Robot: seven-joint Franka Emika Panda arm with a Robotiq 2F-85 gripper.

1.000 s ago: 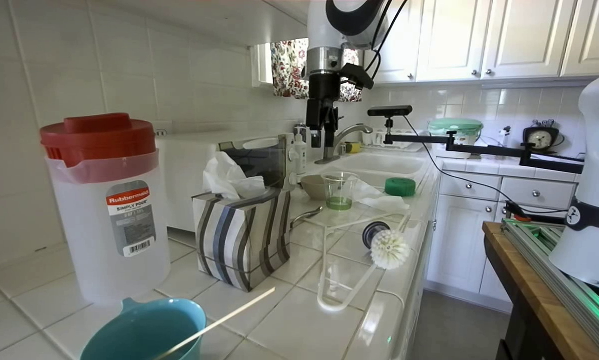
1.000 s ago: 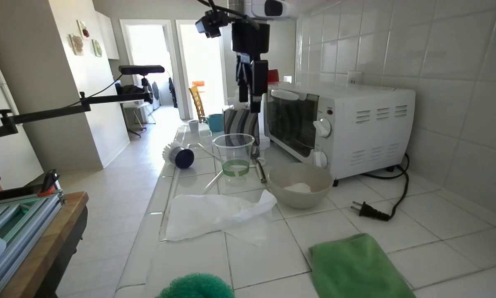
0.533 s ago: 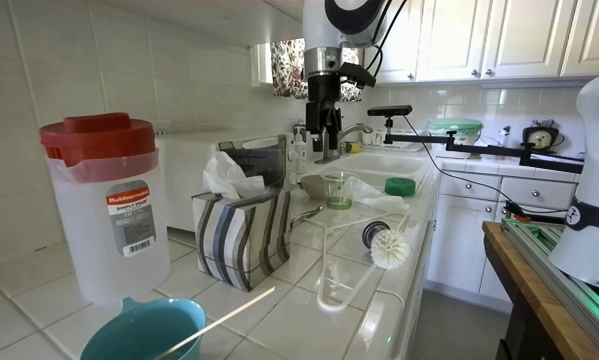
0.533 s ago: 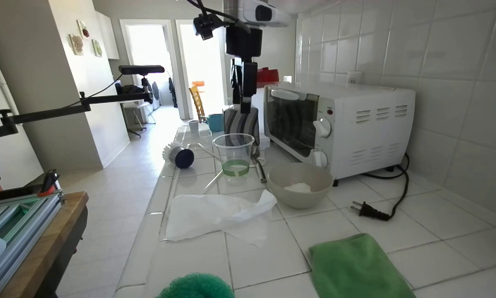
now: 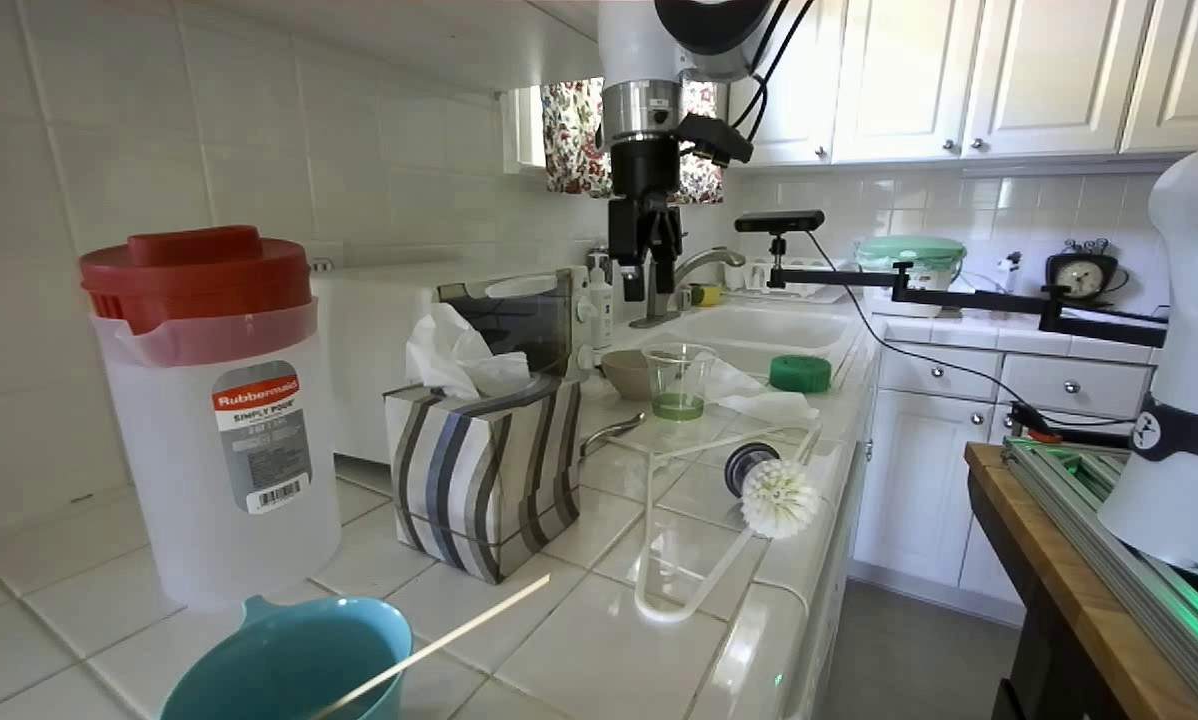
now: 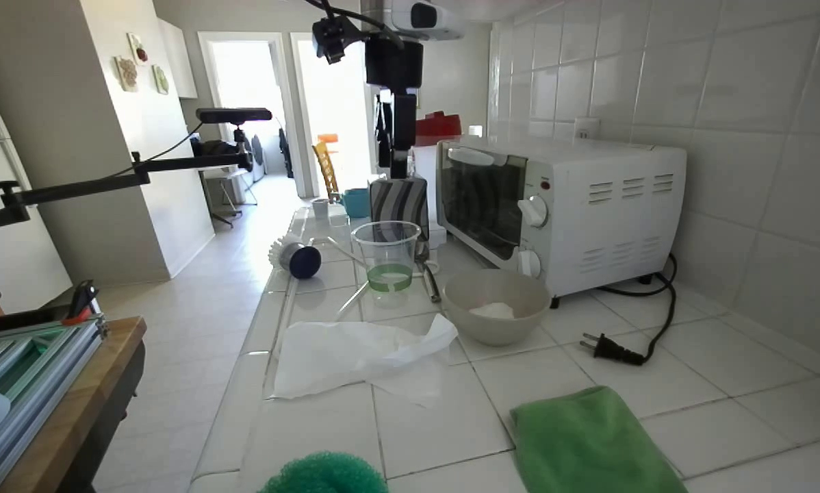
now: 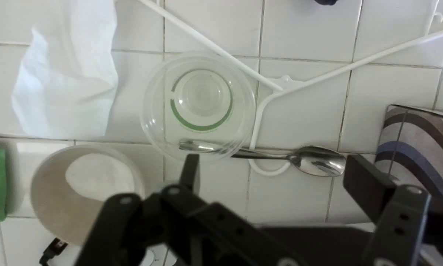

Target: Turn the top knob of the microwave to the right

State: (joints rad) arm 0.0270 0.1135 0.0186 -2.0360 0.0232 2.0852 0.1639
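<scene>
The microwave [image 6: 615, 212] is a white boxy oven with a dark glass door and vents on its side. Its top knob [image 6: 533, 211] is white and sits above a lower white knob [image 6: 528, 263]. In an exterior view the microwave [image 5: 514, 325] is partly hidden behind a striped tissue box. My gripper [image 6: 392, 164] hangs fingers-down in front of the door side, above the counter and apart from the knobs. It also shows in an exterior view [image 5: 649, 280]. In the wrist view the fingers [image 7: 271, 166] are wide apart with nothing between them.
Below the gripper lie a clear cup [image 7: 203, 99], a spoon [image 7: 317, 160] and a white hanger [image 7: 306, 85]. A beige bowl [image 6: 495, 308] stands near the knobs. The tissue box [image 5: 484, 480] and red-lidded pitcher [image 5: 219, 420] stand beside the microwave. A black plug [image 6: 615, 349] lies nearby.
My gripper has moved left in one exterior view, away from the microwave's knob panel, and has turned slightly. The objects on the counter have not moved.
</scene>
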